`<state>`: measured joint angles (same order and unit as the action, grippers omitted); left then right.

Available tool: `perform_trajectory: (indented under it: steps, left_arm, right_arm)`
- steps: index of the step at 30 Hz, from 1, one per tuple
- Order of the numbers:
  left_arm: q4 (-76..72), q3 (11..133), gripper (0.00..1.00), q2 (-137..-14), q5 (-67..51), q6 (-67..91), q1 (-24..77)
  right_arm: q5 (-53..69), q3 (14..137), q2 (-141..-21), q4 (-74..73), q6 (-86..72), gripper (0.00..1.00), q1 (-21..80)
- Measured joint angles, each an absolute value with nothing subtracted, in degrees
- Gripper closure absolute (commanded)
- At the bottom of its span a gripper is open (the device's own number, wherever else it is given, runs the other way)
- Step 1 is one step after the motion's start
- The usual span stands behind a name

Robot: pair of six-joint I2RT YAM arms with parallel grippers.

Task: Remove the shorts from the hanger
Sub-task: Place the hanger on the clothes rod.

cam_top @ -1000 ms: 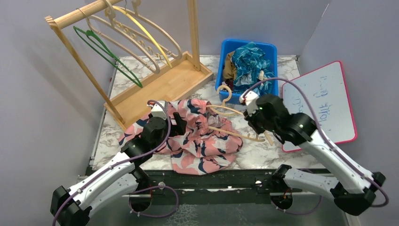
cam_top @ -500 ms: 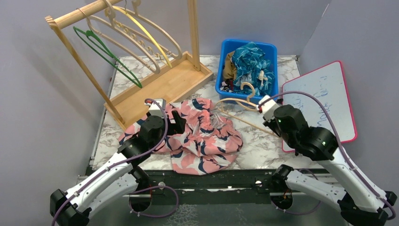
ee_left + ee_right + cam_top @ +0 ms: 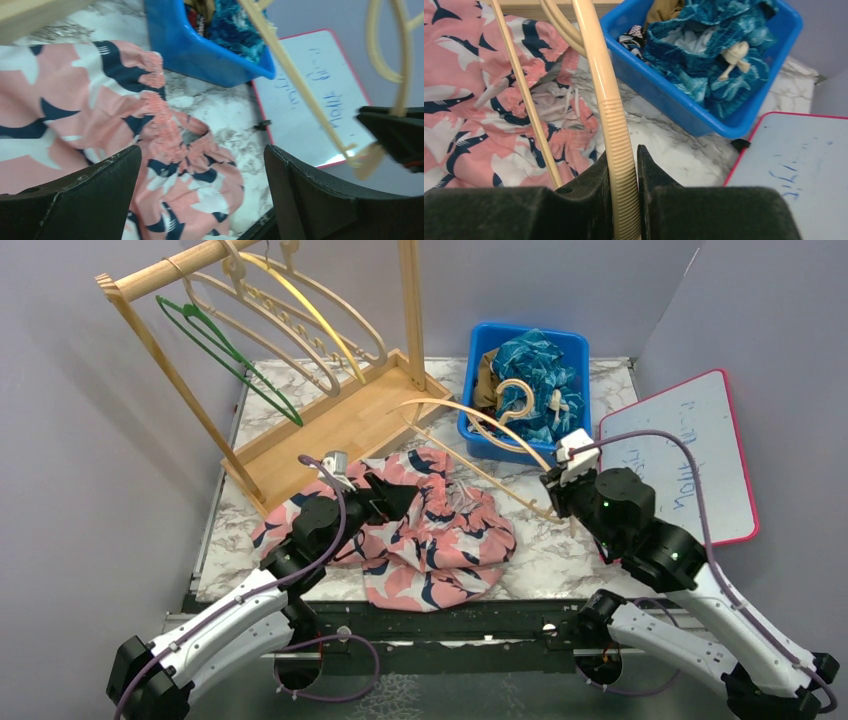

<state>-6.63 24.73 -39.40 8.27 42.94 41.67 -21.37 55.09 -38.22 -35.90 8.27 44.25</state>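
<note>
Pink cloth blotched with navy and white, the shorts (image 3: 430, 530) lie crumpled on the marble counter (image 3: 560, 550) between the two arms, with the waistband gathered toward the middle. The left end effector (image 3: 385, 498) hangs well above their far left part with its jaws wide apart and nothing between them, so it is the nearer one.

The right end effector (image 3: 560, 485) is clamped on one end of the beige hanger (image 3: 480, 425), whose ribbed arm is pinched between its fingers in the right wrist view. From that grip the hanger's long axis runs up and toward the far left. Its hook stands over the blue bin (image 3: 478, 350) and its other end reaches over the base of the wooden rack (image 3: 350, 420).

The shorts lie to the left of and nearer than the clamped end, below the hanger's lower bar. The bar looks clear of the cloth, though I cannot tell this for certain where it crosses the waistband.

The whiteboard (image 3: 690, 450) on the right carries blue handwriting that cannot be read. No brand or label shows.
</note>
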Motion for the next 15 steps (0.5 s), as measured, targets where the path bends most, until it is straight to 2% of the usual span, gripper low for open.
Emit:
perform_trajectory:
  steps: [6, 15]
  left_arm:
    - [-19.6, 22.7, 0.05, -43.4, 5.8, 52.9, 41.7]
    - [-26.1, 29.9, 0.05, -61.2, 7.9, 60.8, 45.2]
  right_arm:
    - [-20.0, 48.8, -42.2, -26.9, 2.8, 0.99, 44.2]
    - [-20.0, 45.4, -42.7, -19.4, -4.9, 0.99, 44.2]
